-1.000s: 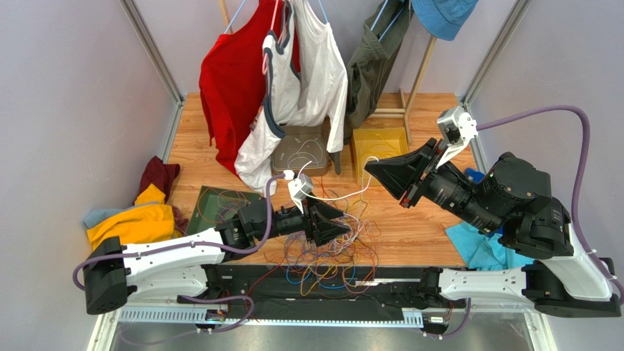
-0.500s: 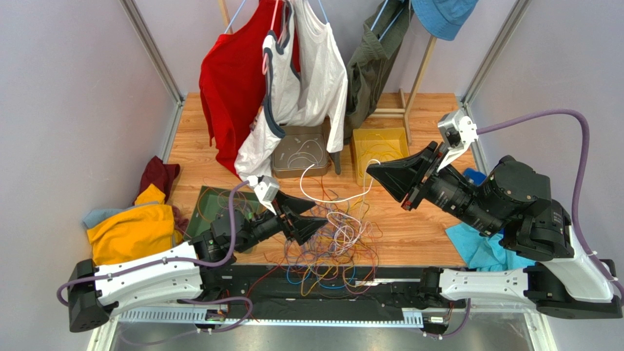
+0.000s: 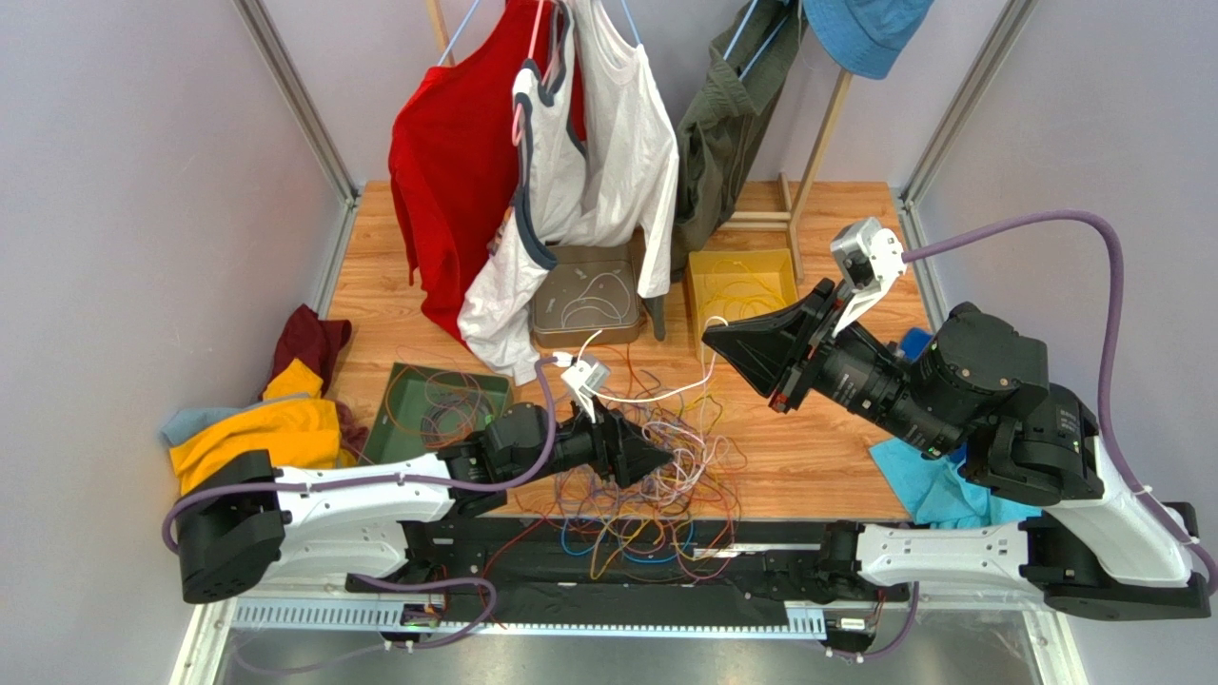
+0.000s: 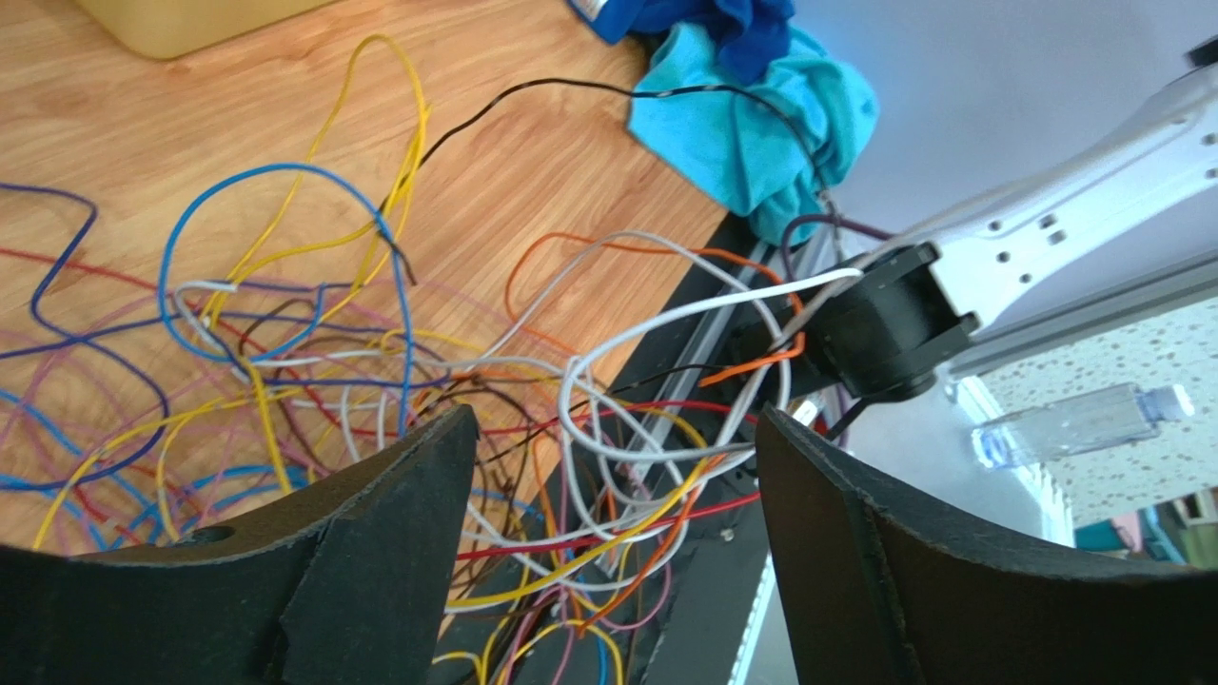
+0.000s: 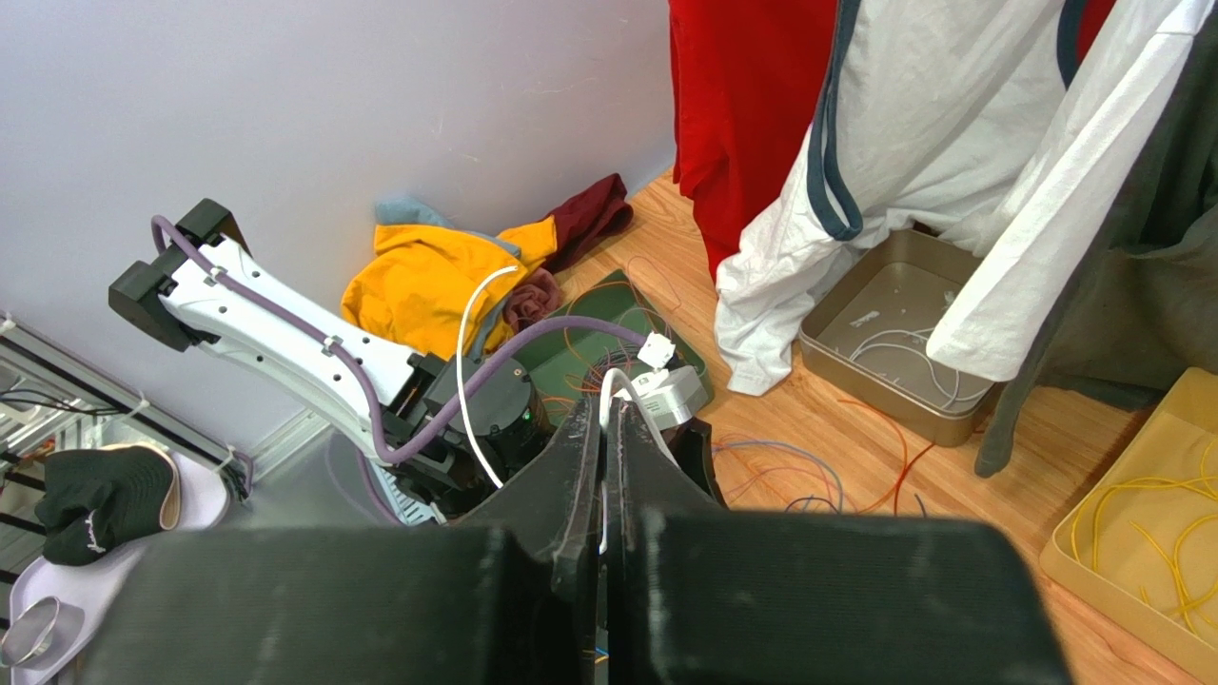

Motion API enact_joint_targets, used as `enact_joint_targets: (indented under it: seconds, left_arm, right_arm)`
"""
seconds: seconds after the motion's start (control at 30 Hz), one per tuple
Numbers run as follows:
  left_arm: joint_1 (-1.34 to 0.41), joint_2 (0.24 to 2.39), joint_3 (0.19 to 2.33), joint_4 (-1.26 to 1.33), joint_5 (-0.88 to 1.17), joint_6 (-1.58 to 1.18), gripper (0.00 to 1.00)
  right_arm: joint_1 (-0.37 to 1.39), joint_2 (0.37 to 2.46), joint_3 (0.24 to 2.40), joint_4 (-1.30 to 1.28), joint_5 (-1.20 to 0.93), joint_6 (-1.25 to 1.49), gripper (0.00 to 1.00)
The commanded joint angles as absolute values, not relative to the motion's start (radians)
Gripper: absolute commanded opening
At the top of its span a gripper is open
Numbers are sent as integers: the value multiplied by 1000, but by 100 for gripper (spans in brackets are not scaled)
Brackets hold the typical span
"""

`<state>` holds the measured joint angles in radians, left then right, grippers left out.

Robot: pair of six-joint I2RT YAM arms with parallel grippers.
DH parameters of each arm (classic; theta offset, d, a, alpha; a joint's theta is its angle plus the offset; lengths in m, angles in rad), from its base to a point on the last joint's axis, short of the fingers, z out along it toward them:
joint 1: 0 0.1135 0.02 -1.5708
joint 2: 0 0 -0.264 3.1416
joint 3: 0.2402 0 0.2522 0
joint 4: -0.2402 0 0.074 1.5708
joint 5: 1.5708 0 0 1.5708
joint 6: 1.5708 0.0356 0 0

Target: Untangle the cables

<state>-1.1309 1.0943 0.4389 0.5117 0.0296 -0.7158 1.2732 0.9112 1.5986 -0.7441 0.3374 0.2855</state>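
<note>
From above, the cables (image 3: 672,493) lie in a loose heap on the wooden table (image 3: 801,457), near its front edge. The left pincer (image 3: 662,460) sits at the heap's left side, its arm stretched low and pointing right. The right pincer (image 3: 711,343) hangs above and behind the heap, with its arm raised, bent and aimed left. A white cable (image 3: 651,386) runs down from its tip.

In the left wrist view, the fingers (image 4: 372,571) stand wide apart. The snarl lies between and beyond them, and nothing is gripped.

In the right wrist view, the fingers are pressed together on the white cable (image 5: 462,357), which loops out from between them.
</note>
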Motion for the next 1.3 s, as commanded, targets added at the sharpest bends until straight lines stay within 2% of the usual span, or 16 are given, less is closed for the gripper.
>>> enact_joint_targets:
  seconds: [0.0, 0.1, 0.13, 0.2, 0.23, 0.33, 0.4, 0.47, 0.57, 0.63, 0.67, 0.7, 0.73, 0.8, 0.9, 1.27]
  left_arm:
    - [-1132, 1091, 426, 710, 78, -756, 76]
    - [-1132, 1112, 445, 719, 98, -747, 52]
    - [-1132, 1118, 452, 719, 95, -744, 34]
    - [-1131, 1130, 454, 712, 60, -745, 8]
    - [-1132, 1128, 457, 694, 36, -749, 0]
    - [-1132, 1098, 475, 554, -90, -733, 0]
    - [-1124, 1051, 503, 327, -240, -730, 0]
    - [-1071, 996, 522, 197, -291, -759, 0]
    - [-1008, 794, 515, 19, -342, -761, 0]
    - [-1000, 634, 566, -93, -400, -718, 0]
    - [-999, 596, 598, -125, -416, -671, 0]
    - [-999, 557, 683, -187, -426, -642, 0]
    - [-999, 551, 736, -221, -429, -618, 0]
    - [-999, 587, 902, -320, -420, -565, 0]
    - [-999, 667, 1090, -394, -352, -534, 0]
    - [-1008, 962, 1474, -417, -8, -563, 0]
  right_arm:
    - [1275, 904, 1603, -709, 331, 291, 0]
    - [1275, 902, 1597, -707, 333, 293, 0]
    - [1275, 900, 1597, -709, 331, 293, 0]
    - [1273, 897, 1601, -715, 331, 295, 0]
    - [1276, 896, 1605, -718, 331, 293, 0]
    - [1275, 881, 1617, -738, 347, 293, 0]
    - [1273, 859, 1621, -749, 363, 296, 0]
    - [1275, 836, 1612, -755, 389, 296, 0]
    - [1275, 760, 1539, -755, 431, 311, 0]
    - [1275, 691, 1450, -749, 455, 325, 11]
    - [1275, 668, 1419, -746, 466, 333, 19]
    - [1275, 628, 1382, -735, 472, 350, 33]
    - [1275, 608, 1321, -732, 474, 360, 38]
    - [1275, 557, 1255, -719, 494, 396, 50]
    - [1275, 505, 1135, -680, 500, 429, 55]
    - [1275, 558, 896, -425, 335, 460, 60]
